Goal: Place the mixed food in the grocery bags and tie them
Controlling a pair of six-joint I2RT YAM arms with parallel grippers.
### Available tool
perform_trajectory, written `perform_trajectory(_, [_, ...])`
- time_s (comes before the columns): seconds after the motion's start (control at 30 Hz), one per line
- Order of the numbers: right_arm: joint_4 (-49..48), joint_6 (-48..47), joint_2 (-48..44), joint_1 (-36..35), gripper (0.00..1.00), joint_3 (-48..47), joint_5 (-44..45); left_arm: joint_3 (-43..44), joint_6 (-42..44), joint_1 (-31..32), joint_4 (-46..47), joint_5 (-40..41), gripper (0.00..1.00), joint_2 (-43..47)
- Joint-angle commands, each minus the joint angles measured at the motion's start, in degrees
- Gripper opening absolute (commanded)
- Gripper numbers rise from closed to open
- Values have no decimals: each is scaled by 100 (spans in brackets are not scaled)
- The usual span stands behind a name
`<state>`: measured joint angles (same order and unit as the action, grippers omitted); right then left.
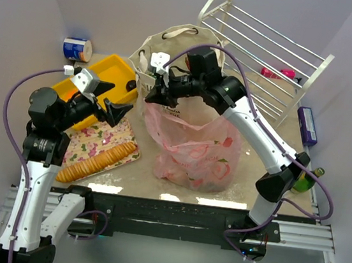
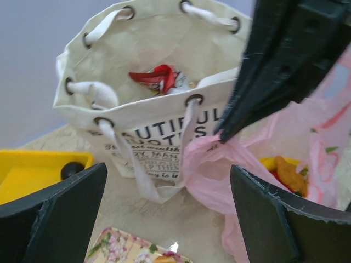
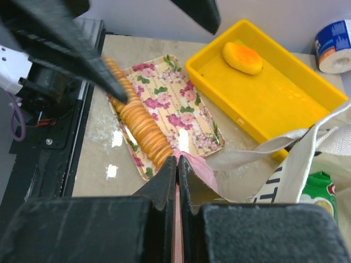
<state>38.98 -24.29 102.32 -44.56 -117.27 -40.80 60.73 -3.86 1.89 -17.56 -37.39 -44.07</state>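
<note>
On the left, the left gripper (image 1: 117,100) hangs wide open, holding nothing, between the yellow tray (image 1: 116,66) and the canvas tote (image 2: 159,126). The tote stands upright with a red cookie packet (image 2: 156,78) inside. The right gripper (image 3: 176,160) pinches the rim of the pink plastic bag (image 1: 193,146) (yellow and orange food inside), which touches the tote.

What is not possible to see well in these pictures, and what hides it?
Top view: what lies in the pink bag, blurred by the plastic.
Left wrist view: the lettering on the tote, partly covered by the right gripper and the pink bag it pinches.
Right wrist view: the green packet, mostly hidden by the tote's rim.
Top view: the near part of the tray, hidden by the left gripper.
</note>
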Motion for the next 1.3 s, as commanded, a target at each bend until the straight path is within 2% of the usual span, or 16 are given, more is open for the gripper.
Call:
perform_trajectory(0.0, [-365,600,-669,17,0,178,720,-368,-562,-22,1516,-1797,100,4])
perform_trajectory(0.07, [-356,698,-879,26,0,327,924,-448,-851,-13,2211,-2174,100,-40])
perform_trajectory(0.2, [-304,996,-1187,52,0,556,1161,-754,-1546,92,3406,-2466,100,-233])
perform_trajectory(0.23, [-251,1049,-1241,52,0,591,1223,-808,-1704,144,3957,-2493,100,-346])
perform_trajectory(0.33, [-93,1278,-1373,70,0,662,1294,-914,-2110,748,4689,-2449,100,-627])
perform_trajectory(0.43, [-5,1453,-1504,96,0,776,1320,-756,-1900,1443,4727,-2133,100,-996])
perform_trajectory(0.53, [-75,1594,-1724,114,0,995,1276,-641,-1794,1752,4911,-1913,100,-1322])
perform_trajectory(0.77, [-303,1902,-2076,149,0,1479,1346,-799,-2347,2078,5799,-2035,100,-1780])
perform_trajectory(0.93, [-356,1963,-2208,140,0,1567,1205,-870,-2128,2333,5729,-1737,100,-1999])
perform_trajectory(1.27, [-699,2350,-2498,140,0,1796,1512,-1053,-2242,2817,5931,-1763,96,-2501])
